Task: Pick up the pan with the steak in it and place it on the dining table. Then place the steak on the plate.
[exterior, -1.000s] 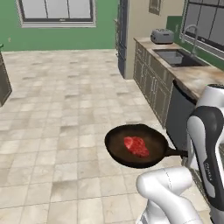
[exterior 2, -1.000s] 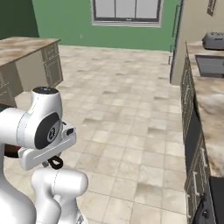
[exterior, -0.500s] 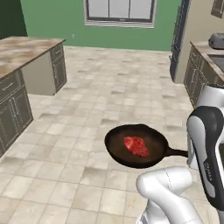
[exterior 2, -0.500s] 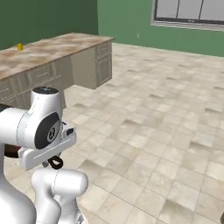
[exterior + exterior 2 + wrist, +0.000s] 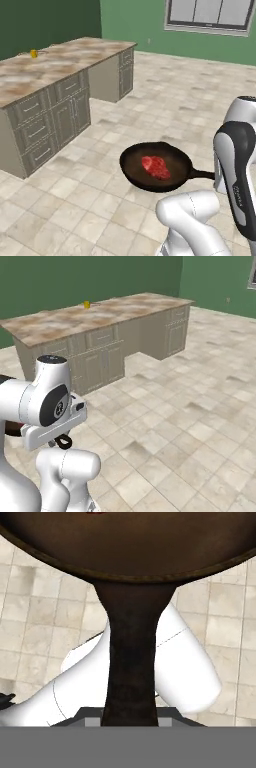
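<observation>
Currently: pan carried level above the tiled floor.
You have the tool clenched on the handle of the pan (image 5: 156, 166); the steak (image 5: 155, 167) lies near the pan's centre. The dining surface (image 5: 60, 62) stands well apart to the left, with a small yellow cup (image 5: 33, 53) on its far end.

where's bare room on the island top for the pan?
Most of the dining table top looks bare: the whole near stretch and the far end by the window. Only the yellow cup and a thin, flat item sit at its back edge. The pan hangs over floor.
</observation>
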Robot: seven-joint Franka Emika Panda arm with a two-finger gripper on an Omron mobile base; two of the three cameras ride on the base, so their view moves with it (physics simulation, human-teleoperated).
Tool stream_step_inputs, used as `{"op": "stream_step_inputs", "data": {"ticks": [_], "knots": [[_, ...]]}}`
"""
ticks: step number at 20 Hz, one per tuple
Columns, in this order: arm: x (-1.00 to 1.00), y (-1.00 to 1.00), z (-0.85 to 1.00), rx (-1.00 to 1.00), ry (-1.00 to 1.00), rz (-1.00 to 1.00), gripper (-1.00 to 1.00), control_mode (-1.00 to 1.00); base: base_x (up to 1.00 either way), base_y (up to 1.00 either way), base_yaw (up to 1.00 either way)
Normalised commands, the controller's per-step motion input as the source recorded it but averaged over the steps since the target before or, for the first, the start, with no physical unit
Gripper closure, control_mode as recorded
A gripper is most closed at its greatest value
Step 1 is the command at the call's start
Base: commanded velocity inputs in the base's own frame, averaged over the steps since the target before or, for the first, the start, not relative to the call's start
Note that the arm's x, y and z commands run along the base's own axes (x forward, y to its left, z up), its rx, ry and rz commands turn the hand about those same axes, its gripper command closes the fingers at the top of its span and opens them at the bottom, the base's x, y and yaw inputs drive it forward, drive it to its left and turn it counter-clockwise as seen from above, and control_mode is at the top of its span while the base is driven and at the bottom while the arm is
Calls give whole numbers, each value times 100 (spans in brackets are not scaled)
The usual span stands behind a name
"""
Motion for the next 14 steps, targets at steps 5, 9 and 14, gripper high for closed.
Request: {"op": "stream_step_inputs", "data": {"ticks": [5, 9, 14], "knots": [[0, 0, 0, 0, 0, 0, 100, 100, -5, 0, 50], [0, 0, 0, 0, 0, 0, 100, 100, -3, 0, 50], [0, 0, 0, 0, 0, 0, 100, 100, -4, 5, 49]]}}
